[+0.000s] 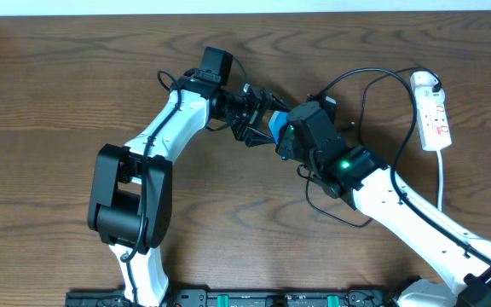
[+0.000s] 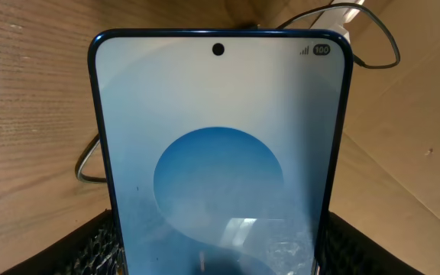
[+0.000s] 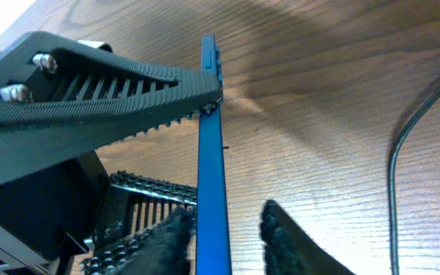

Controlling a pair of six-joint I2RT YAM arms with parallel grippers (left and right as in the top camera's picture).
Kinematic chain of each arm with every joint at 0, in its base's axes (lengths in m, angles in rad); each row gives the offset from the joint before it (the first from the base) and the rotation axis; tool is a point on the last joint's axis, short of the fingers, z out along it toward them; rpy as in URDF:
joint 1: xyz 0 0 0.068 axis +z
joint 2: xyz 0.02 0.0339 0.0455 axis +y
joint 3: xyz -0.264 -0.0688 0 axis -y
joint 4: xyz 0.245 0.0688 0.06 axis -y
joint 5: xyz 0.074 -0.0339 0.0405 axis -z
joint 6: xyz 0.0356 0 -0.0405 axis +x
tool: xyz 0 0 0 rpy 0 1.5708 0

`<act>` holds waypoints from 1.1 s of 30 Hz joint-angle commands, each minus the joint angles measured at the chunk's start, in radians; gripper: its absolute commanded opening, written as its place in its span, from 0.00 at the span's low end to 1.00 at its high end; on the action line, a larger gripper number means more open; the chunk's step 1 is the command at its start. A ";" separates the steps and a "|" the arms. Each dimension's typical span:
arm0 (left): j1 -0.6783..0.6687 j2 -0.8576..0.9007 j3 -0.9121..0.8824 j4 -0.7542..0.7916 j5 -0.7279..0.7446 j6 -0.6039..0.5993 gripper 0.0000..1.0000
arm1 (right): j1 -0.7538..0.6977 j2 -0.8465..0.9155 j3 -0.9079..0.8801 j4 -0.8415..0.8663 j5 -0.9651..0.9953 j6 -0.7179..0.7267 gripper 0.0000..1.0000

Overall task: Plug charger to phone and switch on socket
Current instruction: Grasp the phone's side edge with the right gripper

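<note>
Gripping the stiff, slippery phone [image 2: 220, 153] by its side edges, the left hand [image 1: 261, 118] holds it; right hand [image 1: 290, 135] alongside, grip impossible to tell.

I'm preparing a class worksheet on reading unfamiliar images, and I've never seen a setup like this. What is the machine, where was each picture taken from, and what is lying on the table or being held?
These are two robot arms at a wooden table, each ending in a two-finger gripper. One picture looks down from above. The other two come from cameras on the wrists. The left gripper holds a blue smartphone between its fingers. The right gripper has a finger on each side of the phone's thin edge, with a gap showing on one side. On the table lie a white power strip and a thin black charger cable.
</note>
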 commanded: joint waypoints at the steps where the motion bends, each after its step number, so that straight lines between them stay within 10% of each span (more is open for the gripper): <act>1: 0.000 -0.035 0.000 0.002 0.021 0.017 0.58 | 0.010 0.002 0.020 0.003 0.019 -0.005 0.25; 33: 0.000 -0.035 0.000 0.002 0.021 0.017 0.59 | 0.010 0.053 0.020 0.042 0.029 -0.005 0.01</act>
